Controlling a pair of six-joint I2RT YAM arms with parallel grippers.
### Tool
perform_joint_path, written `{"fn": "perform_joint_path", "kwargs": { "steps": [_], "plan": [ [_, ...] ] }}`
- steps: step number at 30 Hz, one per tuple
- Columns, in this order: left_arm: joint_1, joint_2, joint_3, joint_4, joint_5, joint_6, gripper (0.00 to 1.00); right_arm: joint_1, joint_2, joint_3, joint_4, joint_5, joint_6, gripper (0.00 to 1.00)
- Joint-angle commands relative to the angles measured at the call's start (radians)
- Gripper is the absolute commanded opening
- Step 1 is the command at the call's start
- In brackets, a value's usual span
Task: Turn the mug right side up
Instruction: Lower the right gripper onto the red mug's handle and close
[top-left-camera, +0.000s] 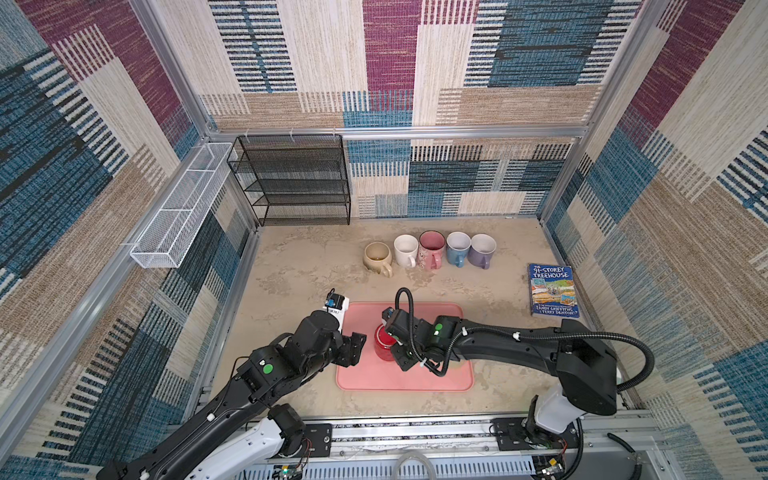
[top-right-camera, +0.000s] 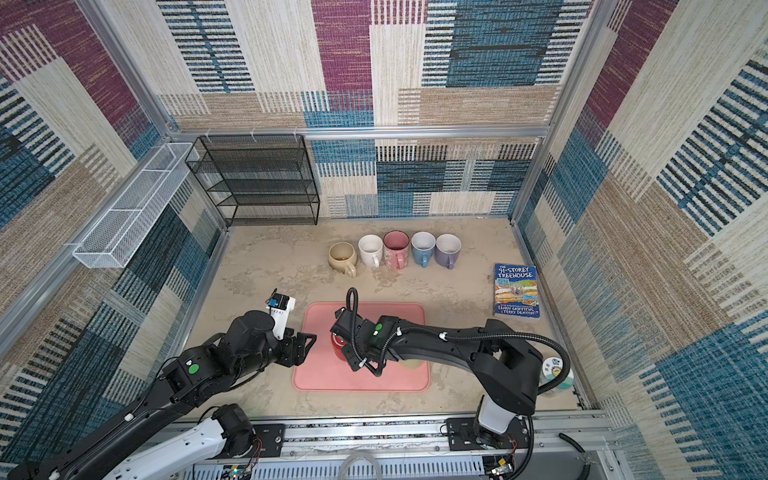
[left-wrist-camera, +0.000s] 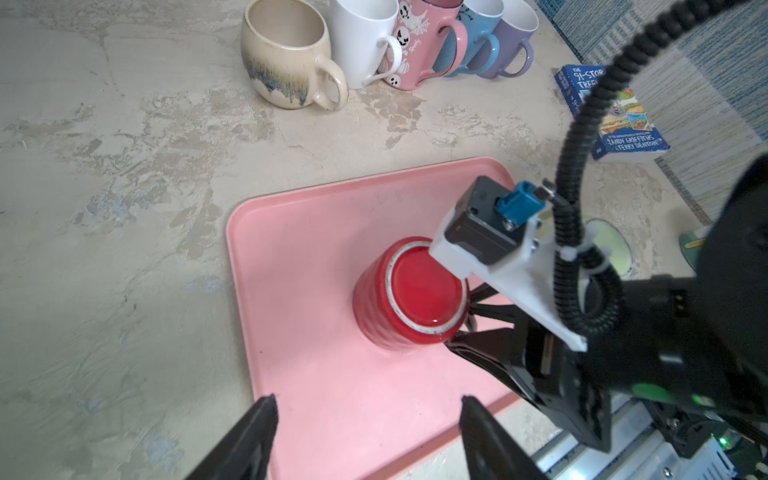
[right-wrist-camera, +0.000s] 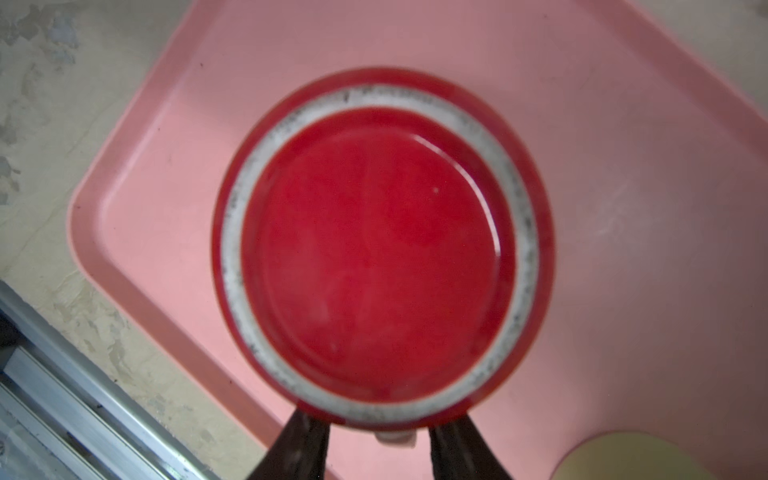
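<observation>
1. Close against the red mug (right-wrist-camera: 374, 249) sits the right claw (right-wrist-camera: 380, 417). Its two dark fingers (right-wrist-camera: 299, 449) reach in at the mug's side wall, below the upturned base, with a gap and a small pale patch between them. The base hides their tips, so I cannot tell whether they pinch the mug or only flank it.
2. Upside down, the red mug (left-wrist-camera: 419, 291) stands rim-down near the middle of the pink tray (left-wrist-camera: 311, 249), its base with a whitish unglazed ring facing up. Both top views show it there (top-left-camera: 382, 343) (top-right-camera: 337, 343), half under the right wrist.
3. Over the tray's left edge hovers the left claw (left-wrist-camera: 370, 415), spread wide and empty. It points toward the mug but is well apart from it.
4. Flat on the mottled beige worktop (top-left-camera: 291, 270) lies the tray (top-left-camera: 415, 378). A pale yellowish object (top-right-camera: 411, 365) shows at its near right corner, mostly hidden by the right arm.
5. Beyond the tray's far edge five mugs stand upright in a tight row, handles toward the tray: beige (top-left-camera: 376, 257), white (top-left-camera: 405, 249), pink (top-left-camera: 431, 247), blue (top-left-camera: 457, 247) and lilac (top-left-camera: 482, 249).
6. Off the tray's far right corner a book (top-left-camera: 552, 291) lies cover up.
7. Right of the tray, a round tub with a printed lid rests on the worktop.
8. Well beyond the tray's far left corner stands a black mesh shelf (top-left-camera: 295, 178), with a white wire basket (top-left-camera: 178, 208) fixed to the left wall beside it.
</observation>
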Motion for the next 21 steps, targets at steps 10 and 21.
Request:
{"fn": "perform_joint_path", "kwargs": {
  "steps": [10,21],
  "plan": [
    [0.0,-0.008,0.028,-0.104,-0.047,-0.006,0.74,-0.038,0.09,0.077,0.065,0.006,-0.044,0.33],
    [0.0,0.031,0.027,-0.071,-0.029,-0.003,0.74,-0.073,0.015,-0.008,0.081,-0.01,-0.035,0.21]
  ]
}}
